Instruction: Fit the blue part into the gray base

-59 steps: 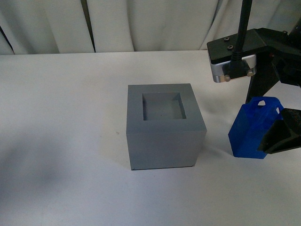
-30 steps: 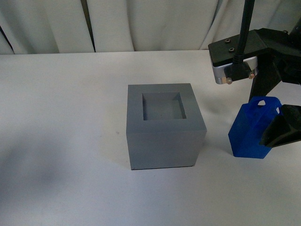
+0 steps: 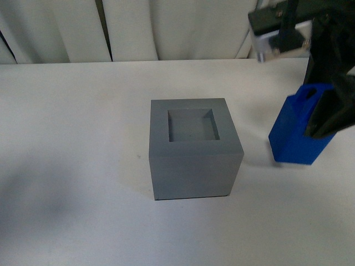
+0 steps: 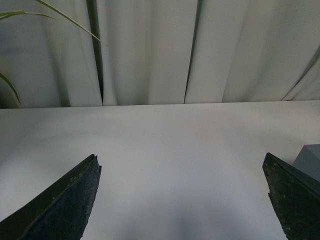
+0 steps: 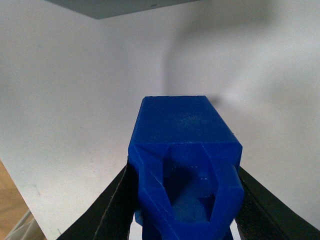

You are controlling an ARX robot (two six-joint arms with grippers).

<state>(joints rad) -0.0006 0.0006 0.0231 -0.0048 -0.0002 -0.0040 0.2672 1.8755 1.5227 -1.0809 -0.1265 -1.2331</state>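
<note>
Blue part [image 3: 294,136] clamped in our right gripper [image 5: 187,210], handle [image 3: 309,92] up, long axis near upright. Gray base [image 3: 194,149] lies left of this hand, apart, recess [image 3: 191,125] facing up; we judge leftward carry next. Our left gripper [image 4: 182,200] gapes wide, empty.

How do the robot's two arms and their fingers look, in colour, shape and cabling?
The right arm is black and angular, with a silver-and-white box and a black cable on it. The right gripper has flat black fingers. The left gripper shows two matte black, wedge-shaped fingers. I see no markings.
</note>
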